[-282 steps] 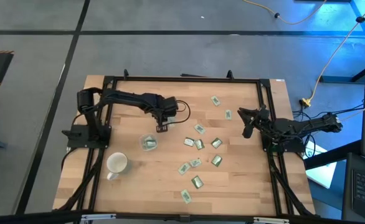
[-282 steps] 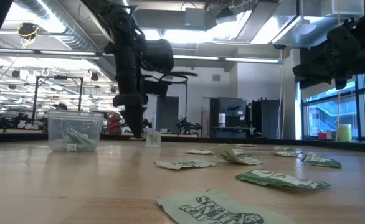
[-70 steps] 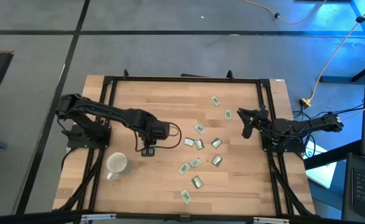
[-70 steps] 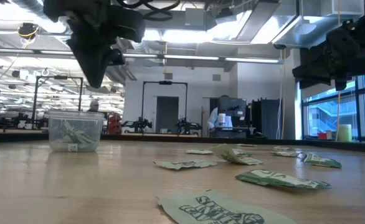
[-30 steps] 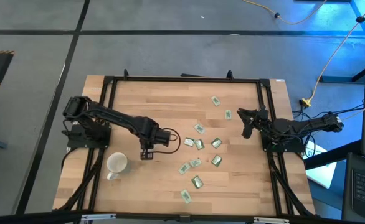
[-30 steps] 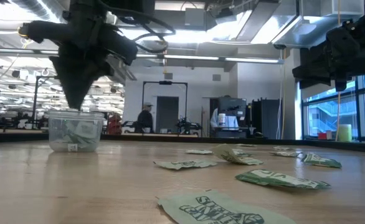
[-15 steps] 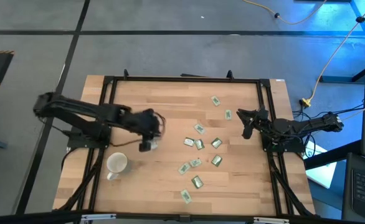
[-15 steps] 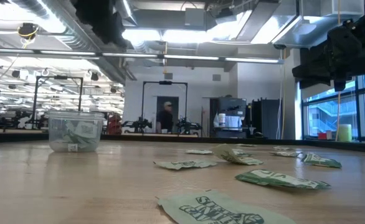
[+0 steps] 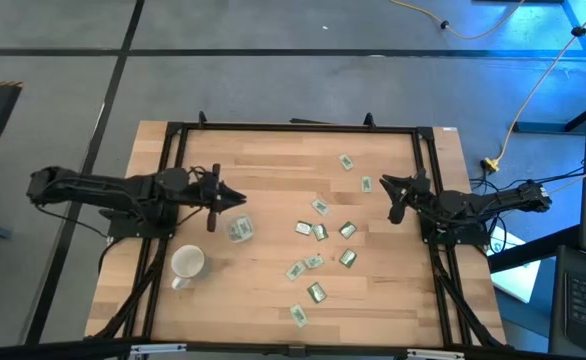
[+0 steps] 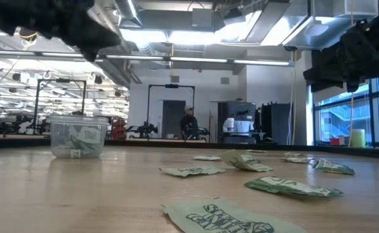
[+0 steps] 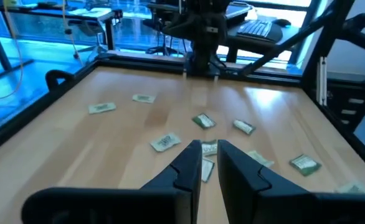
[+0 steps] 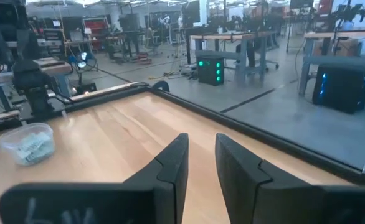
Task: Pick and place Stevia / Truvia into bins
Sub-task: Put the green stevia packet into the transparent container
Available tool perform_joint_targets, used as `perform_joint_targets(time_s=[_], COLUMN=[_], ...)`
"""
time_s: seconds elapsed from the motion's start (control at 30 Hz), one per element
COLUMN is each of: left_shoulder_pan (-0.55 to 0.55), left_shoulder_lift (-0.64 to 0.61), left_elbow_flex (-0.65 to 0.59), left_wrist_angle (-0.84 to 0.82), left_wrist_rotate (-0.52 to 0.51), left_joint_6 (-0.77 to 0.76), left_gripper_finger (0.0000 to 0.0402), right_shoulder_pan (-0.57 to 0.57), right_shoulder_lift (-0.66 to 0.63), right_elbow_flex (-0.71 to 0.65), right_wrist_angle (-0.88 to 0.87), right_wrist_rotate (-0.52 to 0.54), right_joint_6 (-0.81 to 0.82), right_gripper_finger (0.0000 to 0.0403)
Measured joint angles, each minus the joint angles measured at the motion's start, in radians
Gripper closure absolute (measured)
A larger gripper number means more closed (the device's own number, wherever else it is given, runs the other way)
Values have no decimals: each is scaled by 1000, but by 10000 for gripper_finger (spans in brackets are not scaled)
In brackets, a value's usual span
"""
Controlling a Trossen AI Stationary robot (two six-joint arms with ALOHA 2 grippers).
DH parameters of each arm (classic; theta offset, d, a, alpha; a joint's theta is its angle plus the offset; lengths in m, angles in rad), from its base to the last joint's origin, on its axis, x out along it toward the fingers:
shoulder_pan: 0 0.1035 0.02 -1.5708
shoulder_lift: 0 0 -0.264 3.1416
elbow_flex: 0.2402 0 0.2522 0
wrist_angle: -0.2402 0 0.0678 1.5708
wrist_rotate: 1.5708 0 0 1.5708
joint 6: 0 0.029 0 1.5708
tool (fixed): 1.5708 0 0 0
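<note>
The clear plastic cup (image 9: 238,229) stands on its base left of the table's middle, with several green and white sachets inside; it also shows in the low view (image 10: 77,136) and the right wrist view (image 12: 27,144). Several more sachets (image 9: 320,232) lie flat and scattered right of the cup, also visible ahead of my left fingers (image 11: 165,142). My left gripper (image 9: 214,197) hovers up and left of the cup, slightly open and holding nothing, pointing toward the table's right. My right gripper (image 9: 395,203) waits, partly open, raised over the table's right side.
A white mug (image 9: 186,263) with a handle stands near-left of the cup. A black frame (image 9: 293,126) runs along the table's edges. Bare wood lies along the far left and the near middle. A person (image 10: 189,123) stands in the room far behind the table.
My left gripper has risen from just above the cup and drawn back toward the table's left and far side, tipping from pointing down to about level. The cup, which it had covered in the high view, now shows in full. The cup and sachets have kept still.
</note>
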Motion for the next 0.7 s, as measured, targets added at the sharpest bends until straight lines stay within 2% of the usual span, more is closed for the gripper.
perform_joint_targets(time_s=[0.27, 0.53, 0.7], left_shoulder_pan=[0, 0, 0], left_shoulder_lift=[-83, -81, -81], left_elbow_flex=[-96, -108, -108], left_wrist_angle=[7, 8, 8], left_wrist_rotate=[-30, -59, -59], left_joint_6=[31, 135, 149], left_gripper_finger=[357, 357, 357], right_shoulder_pan=[0, 0, 0], right_shoulder_lift=[0, 0, 0], right_elbow_flex=[0, 0, 0], right_wrist_angle=[9, 0, 0], right_wrist_rotate=[5, 6, 4], right_joint_6=[-35, -11, 16], right_gripper_finger=[318, 318, 318])
